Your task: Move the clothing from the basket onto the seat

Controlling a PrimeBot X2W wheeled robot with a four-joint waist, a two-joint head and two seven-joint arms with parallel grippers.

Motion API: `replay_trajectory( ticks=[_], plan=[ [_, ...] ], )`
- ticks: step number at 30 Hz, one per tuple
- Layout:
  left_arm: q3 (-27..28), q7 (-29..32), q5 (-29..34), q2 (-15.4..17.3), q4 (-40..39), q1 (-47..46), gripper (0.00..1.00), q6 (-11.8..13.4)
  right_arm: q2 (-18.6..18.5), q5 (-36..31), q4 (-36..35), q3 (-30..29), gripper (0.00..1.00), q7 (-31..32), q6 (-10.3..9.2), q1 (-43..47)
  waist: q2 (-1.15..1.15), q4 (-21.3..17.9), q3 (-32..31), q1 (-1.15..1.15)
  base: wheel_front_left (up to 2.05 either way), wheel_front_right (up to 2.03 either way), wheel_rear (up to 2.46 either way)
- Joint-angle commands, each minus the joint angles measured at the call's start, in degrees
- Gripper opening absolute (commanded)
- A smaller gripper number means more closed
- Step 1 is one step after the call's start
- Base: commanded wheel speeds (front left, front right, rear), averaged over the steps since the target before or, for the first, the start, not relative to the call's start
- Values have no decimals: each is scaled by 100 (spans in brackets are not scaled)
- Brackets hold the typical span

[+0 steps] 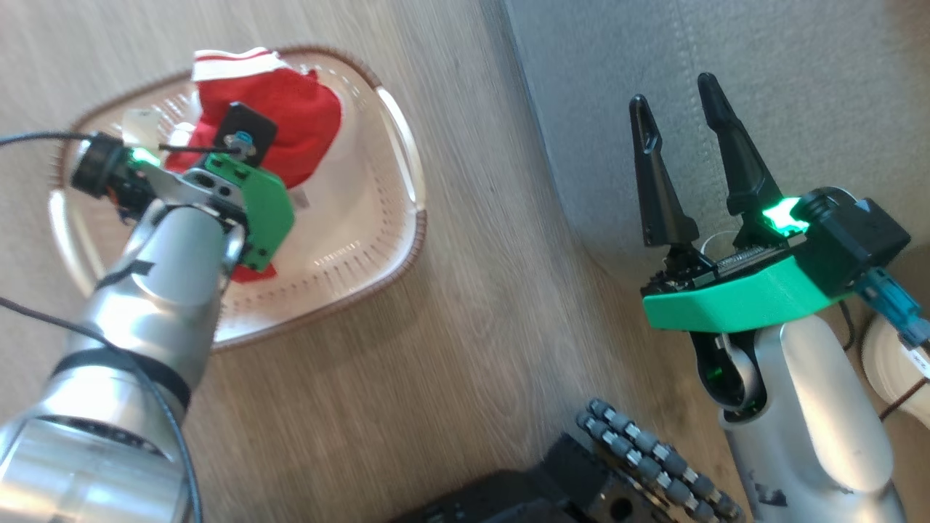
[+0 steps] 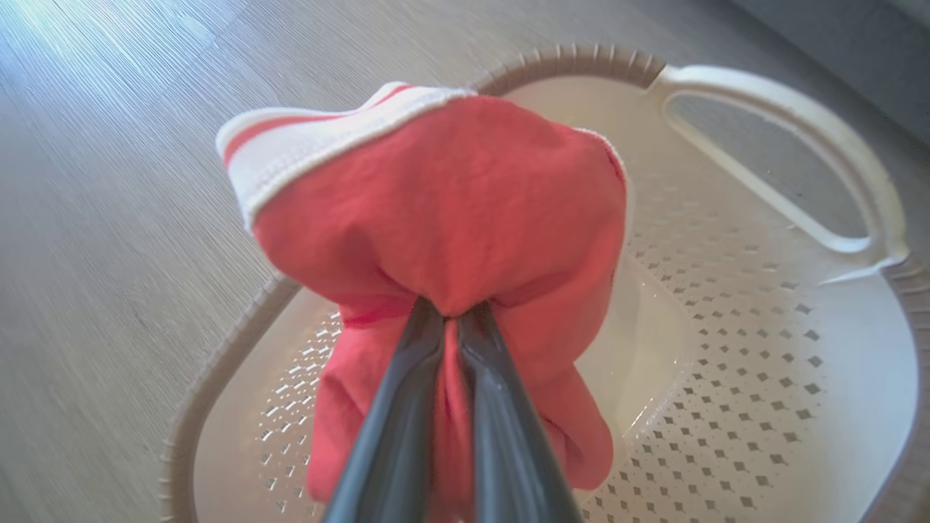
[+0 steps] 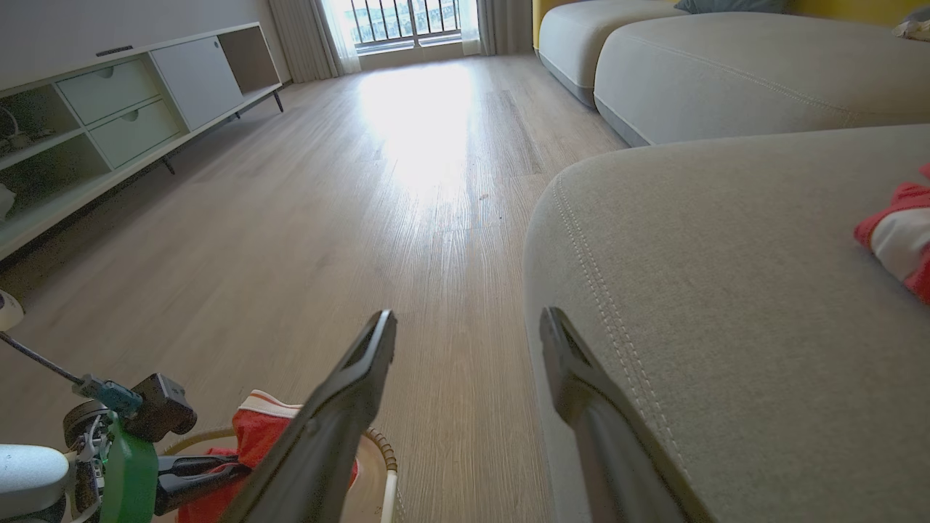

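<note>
The cream basket (image 1: 407,254) stands on the wooden floor to the left of the grey seat (image 1: 799,87). My left gripper (image 2: 450,316) is shut on a bunched red garment (image 2: 450,211) with a white trim band and holds it above the basket's perforated wall (image 2: 734,378). From the head, the red clothing (image 1: 298,123) lies beyond my left wrist (image 1: 240,196), which hides the fingers. My right gripper (image 1: 672,94) stands open and holds nothing, at the seat's edge. A second red and white garment (image 3: 897,240) lies on the seat (image 3: 726,290).
Wooden floor (image 1: 472,327) runs between the basket and the seat. My dark base with a roller wheel (image 1: 654,457) sits at the bottom. A low white cabinet (image 3: 109,123) lines the far left wall, and more grey sofa cushions (image 3: 726,65) stand farther back.
</note>
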Motion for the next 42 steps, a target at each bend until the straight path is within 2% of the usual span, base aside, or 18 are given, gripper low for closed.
replay_trajectory(
  ticks=[1,8,19,20,21,34,37,42],
  plan=[
    [152,-156,-96,-16,-99,112,0,34,5,-69,-110,51,100,-37,-1,223,0,286,-515,0,0,0,0],
    [333,-465,-459,-275,-464,386,0,59,5,-268,66,-31,100,-37,-1,428,0,603,-1341,0,0,0,0],
    [830,-475,-832,-343,-2930,1470,0,201,-172,-369,281,-33,100,-37,-1,852,0,915,-2602,0,0,0,0],
    [967,-475,-862,-348,-3345,1665,0,226,-199,-357,311,-44,100,-37,-1,943,0,953,-2805,0,0,0,0],
    [967,-475,-862,-348,-3345,1665,0,226,-199,-357,311,-44,100,-37,-1,943,0,953,-2805,0,0,0,0],
    [1858,-476,-928,-404,-5627,2320,0,140,-319,-294,420,-72,100,-37,-1,1465,0,1148,-3696,0,0,0,0],
    [1824,-476,-815,-413,-6136,2424,0,106,-326,-288,401,-106,100,-37,-1,1565,0,1201,-3801,0,0,0,0],
    [1677,-476,-958,-421,-6994,2603,0,204,-344,-300,426,-164,100,-37,-1,1728,0,1275,-3924,0,0,0,0]
  ],
)
